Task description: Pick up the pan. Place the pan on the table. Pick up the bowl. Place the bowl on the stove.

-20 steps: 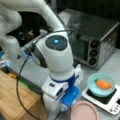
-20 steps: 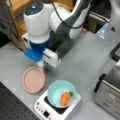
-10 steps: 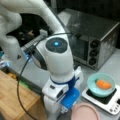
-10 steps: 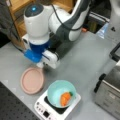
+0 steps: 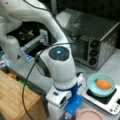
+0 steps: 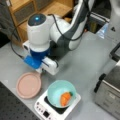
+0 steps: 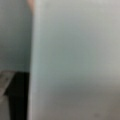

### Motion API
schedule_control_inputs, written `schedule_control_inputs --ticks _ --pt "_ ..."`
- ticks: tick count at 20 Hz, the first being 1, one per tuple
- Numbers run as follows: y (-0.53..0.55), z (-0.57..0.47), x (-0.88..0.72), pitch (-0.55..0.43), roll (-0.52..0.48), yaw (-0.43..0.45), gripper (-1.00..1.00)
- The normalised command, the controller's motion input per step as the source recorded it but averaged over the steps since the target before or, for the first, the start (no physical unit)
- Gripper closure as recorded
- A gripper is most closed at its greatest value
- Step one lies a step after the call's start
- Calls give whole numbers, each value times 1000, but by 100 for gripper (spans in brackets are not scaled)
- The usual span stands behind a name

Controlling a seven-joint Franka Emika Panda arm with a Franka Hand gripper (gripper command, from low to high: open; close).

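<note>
In both front views the dusty-pink pan (image 6: 28, 85) (image 5: 88, 115) is held in my gripper just above the grey table (image 6: 82, 65). The teal bowl (image 6: 61, 93) (image 5: 101, 85) sits on the white stove (image 6: 57, 110) (image 5: 110, 102) and holds an orange carrot-like piece (image 6: 65, 98). My gripper (image 6: 42, 72) hangs low over the table at the pan's near rim, beside the bowl. The arm's white and blue wrist hides its fingers. In the wrist view I see blurred grey table, a dark finger (image 7: 15, 95) at lower left and a pink sliver of the pan (image 7: 30, 3) at the top.
A steel toaster oven (image 5: 97, 42) (image 6: 110, 92) stands beside the stove. A light wooden board (image 5: 15, 100) lies at a front view's left. A wooden shelf unit (image 6: 37, 10) sits behind the arm. The arm's cable (image 5: 27, 82) loops over the table.
The arm's wrist has drifted slightly toward the bottom of both front views. The pan has moved with it; bowl and stove have stayed where they were.
</note>
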Motion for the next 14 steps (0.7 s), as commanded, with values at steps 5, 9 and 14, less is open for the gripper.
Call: schedule_control_inputs --ticks 5,9,14 --pt "-104 -9 193 -6 -5 101 100" --pt "-135 -65 186 13 -41 129 100" --pt "-162 -49 166 67 -29 166 100"
